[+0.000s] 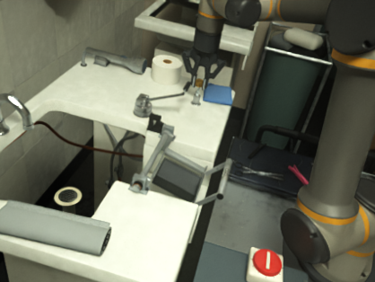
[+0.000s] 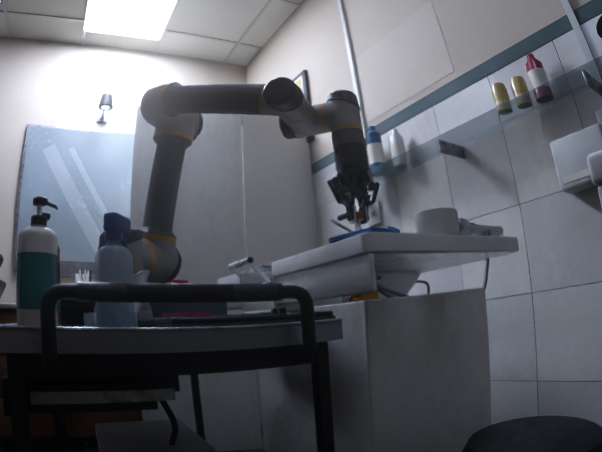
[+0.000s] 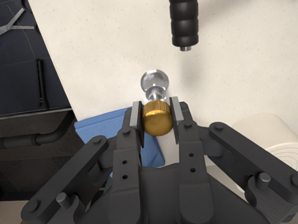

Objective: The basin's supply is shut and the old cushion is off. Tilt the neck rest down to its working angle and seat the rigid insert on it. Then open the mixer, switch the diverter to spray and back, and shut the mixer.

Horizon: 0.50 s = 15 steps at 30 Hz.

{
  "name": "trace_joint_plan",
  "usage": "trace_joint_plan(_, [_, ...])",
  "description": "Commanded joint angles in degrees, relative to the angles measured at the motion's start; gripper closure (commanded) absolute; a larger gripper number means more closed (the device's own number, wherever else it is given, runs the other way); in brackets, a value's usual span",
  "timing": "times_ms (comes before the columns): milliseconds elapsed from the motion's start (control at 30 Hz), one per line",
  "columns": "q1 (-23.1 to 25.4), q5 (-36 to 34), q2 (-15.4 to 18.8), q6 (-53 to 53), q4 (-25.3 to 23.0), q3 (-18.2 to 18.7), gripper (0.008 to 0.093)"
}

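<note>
The brass diverter knob (image 3: 157, 121) stands on a chrome stem on the basin deck, just beyond the black tip of the mixer lever (image 3: 184, 23). My gripper (image 3: 156, 119) is closed around that knob from above, at the deck's far right end (image 1: 198, 83). The mixer body (image 1: 142, 107) sits left of it, its lever reaching toward the knob. The neck rest (image 1: 177, 173) hangs tilted at the basin's front rim on its metal arm. A grey rigid insert (image 1: 54, 228) lies on the near ledge. The knob's base is partly hidden by the knob itself.
A folded blue cloth (image 1: 218, 94) lies right beside the knob at the deck edge. A paper roll (image 1: 166, 69) and a hand shower (image 1: 117, 59) lie behind. A dark trolley (image 1: 269, 168) stands to the right. A red button (image 1: 266, 262) sits low in front.
</note>
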Motion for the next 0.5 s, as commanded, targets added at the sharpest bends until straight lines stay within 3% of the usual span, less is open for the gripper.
trace_joint_plan(0, [0.00, 0.00, 0.01, 0.00, -0.05, 0.02, 0.0934])
trace_joint_plan(467, [0.00, 0.00, 0.22, 0.00, -0.71, 0.48, 0.0934])
